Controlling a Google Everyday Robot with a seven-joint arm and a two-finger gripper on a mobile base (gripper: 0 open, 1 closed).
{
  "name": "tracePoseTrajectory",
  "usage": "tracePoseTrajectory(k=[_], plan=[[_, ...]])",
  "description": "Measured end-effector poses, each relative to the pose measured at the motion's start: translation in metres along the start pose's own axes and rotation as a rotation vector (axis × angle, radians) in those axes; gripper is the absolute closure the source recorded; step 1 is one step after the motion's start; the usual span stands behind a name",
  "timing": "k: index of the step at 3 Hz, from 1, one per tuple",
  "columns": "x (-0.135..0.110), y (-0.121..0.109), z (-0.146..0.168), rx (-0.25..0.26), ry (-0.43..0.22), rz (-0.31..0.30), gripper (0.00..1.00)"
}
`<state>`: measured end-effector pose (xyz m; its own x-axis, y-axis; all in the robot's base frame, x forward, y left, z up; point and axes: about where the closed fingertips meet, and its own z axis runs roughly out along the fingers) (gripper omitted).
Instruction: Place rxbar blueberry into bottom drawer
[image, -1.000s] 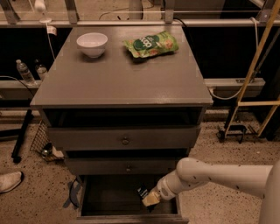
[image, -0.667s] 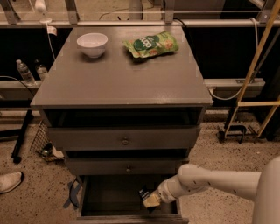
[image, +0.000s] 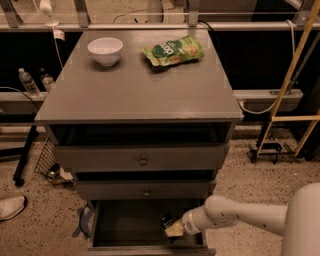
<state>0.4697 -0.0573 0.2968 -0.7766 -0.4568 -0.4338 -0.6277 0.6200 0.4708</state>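
The bottom drawer is pulled open below the two upper drawers, and its inside is dark. My gripper reaches in from the right over the drawer's right part, low inside it. It is shut on the rxbar blueberry, a small dark bar with pale marks that sticks out up and to the left of the pale fingertips. The arm runs off to the lower right.
On the cabinet top stand a white bowl and a green snack bag. The two upper drawers with round knobs are closed. A wire basket and a shoe lie on the floor at the left. A yellow frame stands at the right.
The gripper with the bar has dropped slightly lower into the bottom drawer. The arm has shifted a little. Nothing else has moved.
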Motion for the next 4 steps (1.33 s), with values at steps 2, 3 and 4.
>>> tracePoseTrajectory(k=[2, 3, 4], plan=[[0.005, -0.033, 0.041, -0.027, -0.074, 0.048, 1.00], [0.006, -0.042, 0.058, -0.037, -0.107, 0.068, 1.00], [0.002, -0.046, 0.074, -0.057, -0.131, 0.079, 1.00]])
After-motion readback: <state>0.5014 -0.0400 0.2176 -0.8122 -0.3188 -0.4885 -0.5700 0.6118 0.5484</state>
